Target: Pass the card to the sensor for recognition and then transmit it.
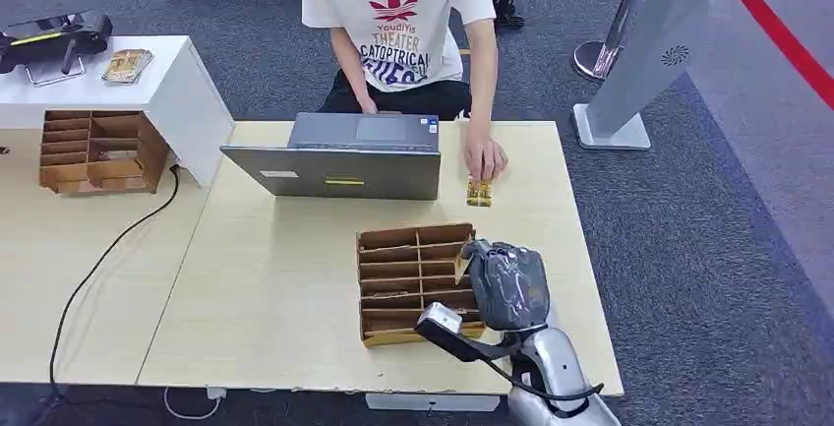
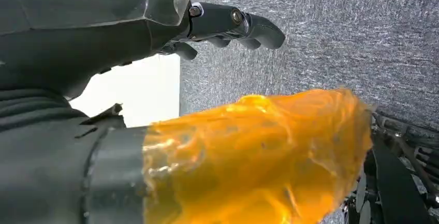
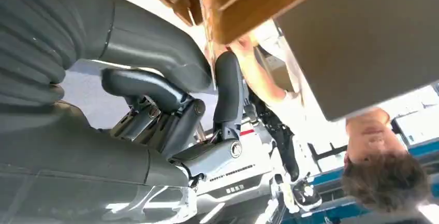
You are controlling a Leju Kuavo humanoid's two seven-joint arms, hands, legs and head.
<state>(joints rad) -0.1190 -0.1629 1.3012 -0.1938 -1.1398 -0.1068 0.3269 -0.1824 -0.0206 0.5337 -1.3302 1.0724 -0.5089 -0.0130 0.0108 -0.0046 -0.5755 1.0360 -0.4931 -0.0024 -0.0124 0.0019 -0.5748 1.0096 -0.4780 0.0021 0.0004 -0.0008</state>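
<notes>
Right hand (image 1: 504, 283) raised above the edge of the brown cardboard slotted card box (image 1: 413, 283) on the pale wooden desk (image 1: 275, 288); grasp not discernible; sensing and handover pending.

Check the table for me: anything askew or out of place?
One thing: the card organizer by the right hand sits slightly rotated against the table edges. A second organizer lies on the neighbouring table. The person's hand rests on a small yellow object. Nothing spilled.
</notes>
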